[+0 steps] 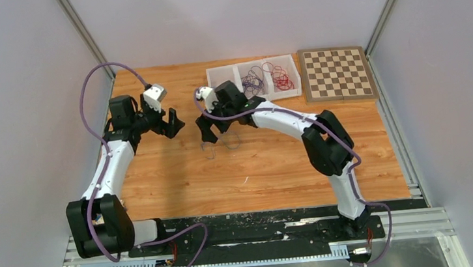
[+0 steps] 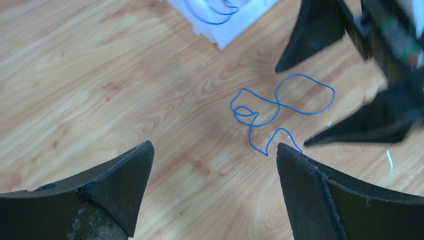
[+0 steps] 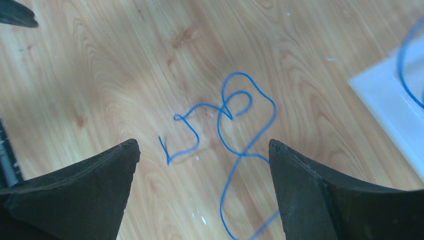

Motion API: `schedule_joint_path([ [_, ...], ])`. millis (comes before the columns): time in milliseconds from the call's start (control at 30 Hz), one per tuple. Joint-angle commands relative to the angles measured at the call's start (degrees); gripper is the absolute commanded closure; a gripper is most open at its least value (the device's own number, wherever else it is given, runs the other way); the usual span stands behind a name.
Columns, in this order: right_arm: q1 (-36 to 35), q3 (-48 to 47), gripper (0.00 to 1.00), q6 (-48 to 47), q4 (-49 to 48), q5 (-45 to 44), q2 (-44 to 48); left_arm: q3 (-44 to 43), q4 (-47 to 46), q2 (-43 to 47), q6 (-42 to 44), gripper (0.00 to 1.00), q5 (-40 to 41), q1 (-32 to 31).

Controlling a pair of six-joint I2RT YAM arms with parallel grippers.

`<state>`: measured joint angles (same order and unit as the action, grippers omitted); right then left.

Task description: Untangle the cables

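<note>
Wide-open jaws on left gripper (image 2: 215,150), right gripper (image 3: 202,145); blue cable (image 2: 276,102) between, seemingly untouched; tray (image 1: 222,82) at one o'clock.

Light-brown wood-grain tabletop (image 2: 100,75): smooth, slight sheen. Thin blue looped cable (image 2: 278,103) on the tabletop looks glossy, plastic-coated. Left gripper (image 2: 214,145) black wedge-shaped fingers (image 2: 120,180): matt, scuffed.

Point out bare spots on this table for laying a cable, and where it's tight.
Bare: the near middle of the table, and the strip in front of the chessboard. Crowded: in front of the tray, where the blue cable lies under the right pincer, the left pincer beside it.
</note>
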<state>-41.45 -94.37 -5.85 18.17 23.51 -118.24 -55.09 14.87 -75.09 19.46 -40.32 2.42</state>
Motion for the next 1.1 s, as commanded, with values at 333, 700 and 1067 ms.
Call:
schedule_joint_path([
  [333,-5.27,-11.4,0.0,-7.94,4.43,-17.33,-14.89,2.68,-5.91,5.94,-11.07,0.0,7.25,4.96],
  [700,-1.32,-1.15,0.53,-9.18,6.68,-10.16,-11.47,2.23,-7.01,5.2,-8.95,0.0,5.43,4.97],
  [1067,4.2,-1.06,1.0,-13.77,13.27,2.51,-5.13,1.63,-8.62,3.9,-10.3,0.0,5.09,4.92],
])
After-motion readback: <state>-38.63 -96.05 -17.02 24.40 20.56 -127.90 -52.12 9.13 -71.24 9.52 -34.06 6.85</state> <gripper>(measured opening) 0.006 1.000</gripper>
